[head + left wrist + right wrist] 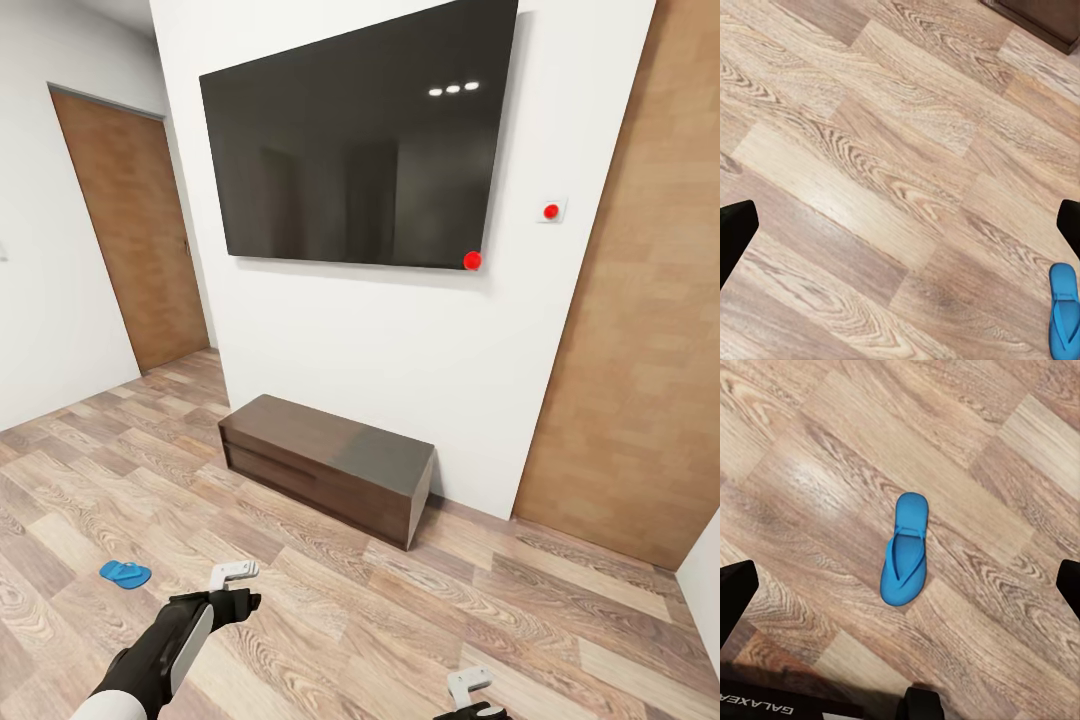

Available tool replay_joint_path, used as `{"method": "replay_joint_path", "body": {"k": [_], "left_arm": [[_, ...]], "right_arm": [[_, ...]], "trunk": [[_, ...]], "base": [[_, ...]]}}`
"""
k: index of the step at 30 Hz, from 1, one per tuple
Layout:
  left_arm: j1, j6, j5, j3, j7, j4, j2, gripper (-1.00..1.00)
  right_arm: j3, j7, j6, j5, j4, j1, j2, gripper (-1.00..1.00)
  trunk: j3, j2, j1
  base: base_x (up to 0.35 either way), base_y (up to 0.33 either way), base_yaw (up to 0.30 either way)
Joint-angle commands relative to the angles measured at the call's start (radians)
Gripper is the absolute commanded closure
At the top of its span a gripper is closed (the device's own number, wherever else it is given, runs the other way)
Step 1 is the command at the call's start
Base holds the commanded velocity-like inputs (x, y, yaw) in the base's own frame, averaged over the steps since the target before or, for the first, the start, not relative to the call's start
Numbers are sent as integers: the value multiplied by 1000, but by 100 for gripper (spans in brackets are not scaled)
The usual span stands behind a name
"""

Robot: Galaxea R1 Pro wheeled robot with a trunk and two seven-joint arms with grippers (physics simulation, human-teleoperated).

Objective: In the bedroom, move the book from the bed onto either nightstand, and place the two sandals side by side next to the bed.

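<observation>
A bright blue sandal (pixel 125 574) lies flat on the wood-plank floor, to the left of my left gripper (pixel 233 572). The left wrist view catches a blue sandal (pixel 1064 311) beside one fingertip, with my left gripper (pixel 900 229) open over bare planks. In the right wrist view a blue sandal (pixel 904 551) lies on the floor straight below my open right gripper (pixel 900 589), close to the robot's base. My right gripper (pixel 468 688) hangs low at the bottom edge of the head view. The book, the bed and the nightstand are out of view.
A low dark wooden bench (pixel 325 465) stands against the white wall under a large black TV (pixel 360 135). A brown door (pixel 130 230) is at the far left and a wood wall panel (pixel 640 330) at the right. The bench corner (pixel 1035 15) shows in the left wrist view.
</observation>
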Motion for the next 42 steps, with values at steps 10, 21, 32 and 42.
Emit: {"method": "replay_joint_path", "body": {"k": [10,21,32,42], "left_arm": [[0,-1,8,1,0,-1,0,-100],[0,-28,8,1,1,-1,-1,-100],[0,-33,8,1,1,-2,-1,-100],[0,-34,8,1,1,-1,-1,-100]], "right_arm": [[3,0,7,9,-2,0,0,-100],[3,0,7,9,-2,0,0,-100],[3,0,7,9,-2,0,0,-100],[3,0,7,9,-2,0,-1,-100]], "trunk": [[-1,-1,0],[-1,-1,0],[-1,-1,0],[-23,-50,27]], "base": [[4,0,0],[0,0,0],[0,0,0],[0,0,0]]}}
